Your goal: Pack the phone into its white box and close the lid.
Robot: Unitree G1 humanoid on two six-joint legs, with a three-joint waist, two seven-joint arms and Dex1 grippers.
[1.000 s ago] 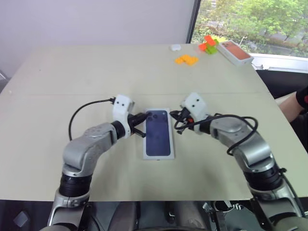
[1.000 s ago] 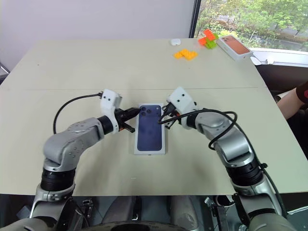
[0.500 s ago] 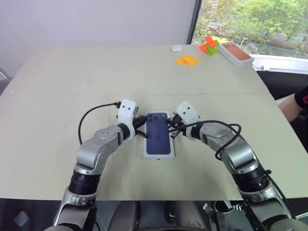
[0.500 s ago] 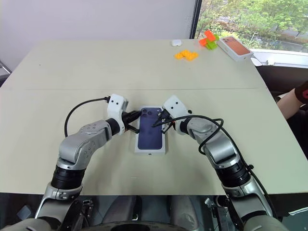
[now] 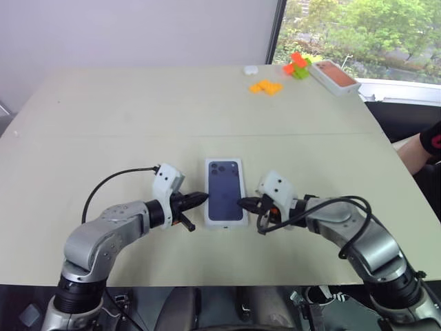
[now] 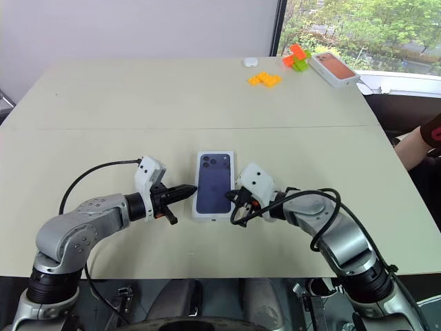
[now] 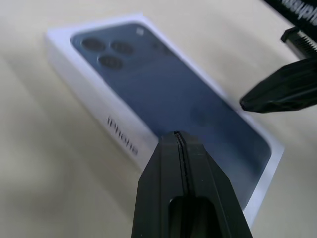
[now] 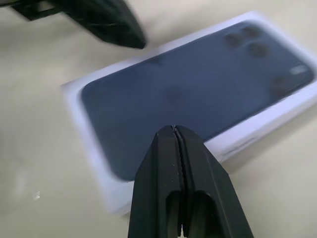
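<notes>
Tools [image 5: 200, 198] [image 5: 244, 204] pinched, flanking lid [image 5: 225, 192]

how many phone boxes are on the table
2. One white box with a dark-blue phone printed on its lid lies between the two shut grippers. Another with a salmon-orange phone picture sits at the far right corner by the window.

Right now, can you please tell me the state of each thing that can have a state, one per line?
Lid: closed over the box, printed phone picture facing up, flat on the table.
Left gripper: shut, empty, beside the lid.
Right gripper: shut, empty, beside the lid.
Second phone box: closed, at the far table edge.
</notes>
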